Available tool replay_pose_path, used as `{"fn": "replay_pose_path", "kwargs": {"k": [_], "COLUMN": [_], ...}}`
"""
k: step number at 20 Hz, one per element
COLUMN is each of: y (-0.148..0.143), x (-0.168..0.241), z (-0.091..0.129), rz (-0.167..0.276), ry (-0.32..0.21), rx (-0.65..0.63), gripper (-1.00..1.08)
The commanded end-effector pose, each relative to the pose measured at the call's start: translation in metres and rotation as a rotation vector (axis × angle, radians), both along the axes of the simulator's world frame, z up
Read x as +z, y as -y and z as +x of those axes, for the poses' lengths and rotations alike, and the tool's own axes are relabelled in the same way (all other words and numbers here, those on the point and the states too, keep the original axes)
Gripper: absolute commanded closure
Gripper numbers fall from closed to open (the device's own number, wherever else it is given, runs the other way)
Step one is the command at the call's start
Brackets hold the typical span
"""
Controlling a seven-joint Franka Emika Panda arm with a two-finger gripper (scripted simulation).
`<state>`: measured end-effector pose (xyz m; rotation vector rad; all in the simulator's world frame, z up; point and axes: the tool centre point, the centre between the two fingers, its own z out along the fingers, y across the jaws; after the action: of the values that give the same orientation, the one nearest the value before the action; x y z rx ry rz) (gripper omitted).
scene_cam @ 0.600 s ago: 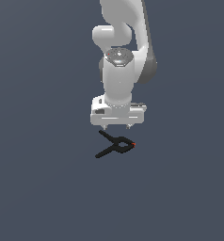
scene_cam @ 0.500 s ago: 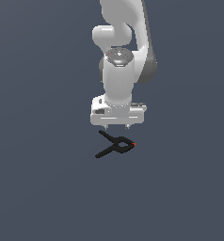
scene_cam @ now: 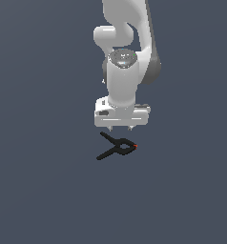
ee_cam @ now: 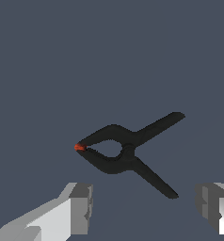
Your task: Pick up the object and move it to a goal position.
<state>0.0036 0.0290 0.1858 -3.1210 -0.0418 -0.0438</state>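
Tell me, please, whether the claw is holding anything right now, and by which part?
Nothing is held. The claw is open, its fingers apart from the black clamp.

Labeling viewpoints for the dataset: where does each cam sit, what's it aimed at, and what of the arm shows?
Exterior view: off the arm, exact position unknown; it faces the arm, showing its white links and the gripper hanging open above the spring clamp.
Wrist view: on the wrist, looking past both fingertips at the spring clamp lying on the grey floor.
Shared: the clamp with its orange-red tip, the gripper's fingers and the floor.
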Motion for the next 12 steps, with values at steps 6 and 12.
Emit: {"fn": "replay_pose_path", "kwargs": {"k": [6, 12], "y": [-0.003, -0.008], "x": [-0.006, -0.018], "z": [0.001, 0.003], "rz": [-0.004, -0.012], "ry": [-0.002, -0.006], "rx": [0.058, 0.169], "gripper": [-0.60, -0.60]}}
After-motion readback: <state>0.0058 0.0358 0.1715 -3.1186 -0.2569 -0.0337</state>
